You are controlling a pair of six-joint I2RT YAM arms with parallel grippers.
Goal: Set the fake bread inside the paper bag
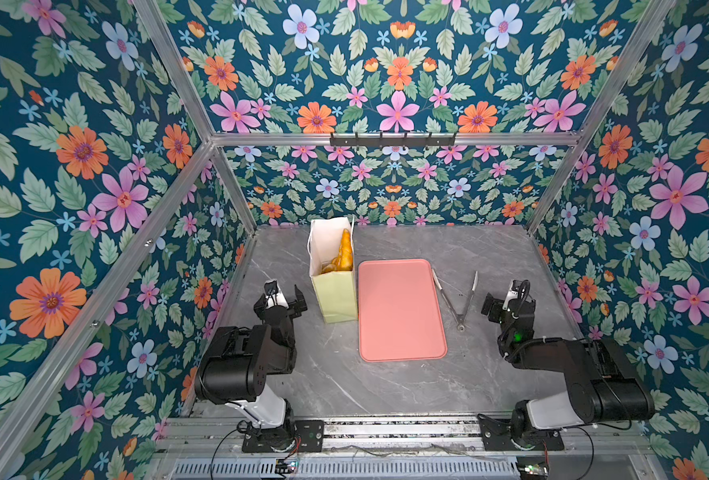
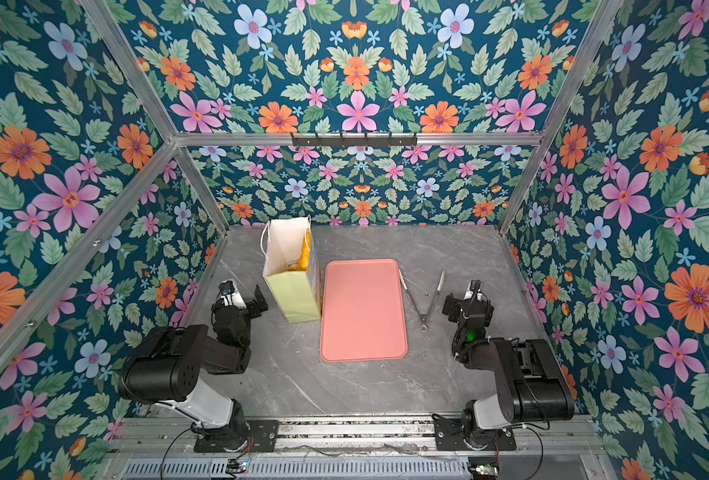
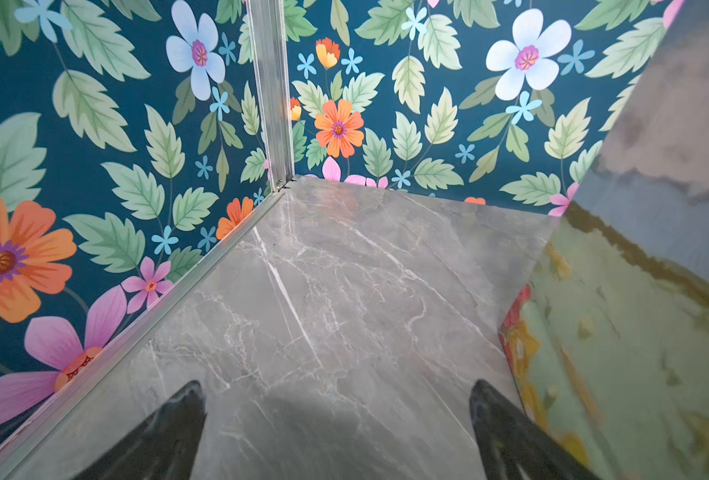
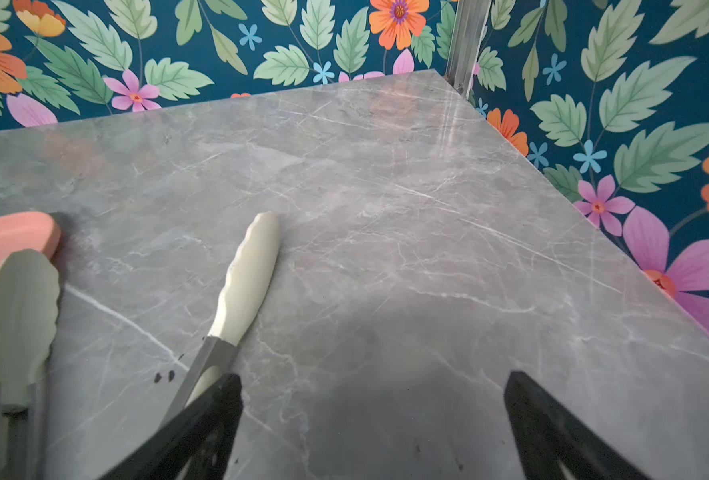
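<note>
The grey marble table [image 1: 386,386] carries little. The pink tray [image 1: 400,309] lies flat at its middle and is bare in both top views. Just beside the tray's left edge stands the paper bag [image 1: 336,297], upright with its mouth open. A pair of tongs [image 1: 461,320] lies splayed in a V on the table right of the tray, close to it but seemingly not touching.

The left hand [image 1: 285,291] sits low beside the bag, on the side away from the tray. Its wrist view shows the fingers spread with only table between them, and the bag's side wall [image 3: 635,332] close by one finger. The right hand [image 4: 373,378] is spread and empty too, with a pale tong tip [image 4: 249,274] lying just ahead of one finger.

The fake bread [image 1: 343,253] is inside the bag: a long golden piece leans up against the wall nearest the tray, with more orange lumps below it (how many cannot be counted from here). No pastry shows on the tray or table.

By my reading the loading step is finished, or very nearly. The next move calls for no grasp, only keeping both hands clear so the bag is not tipped.
</note>
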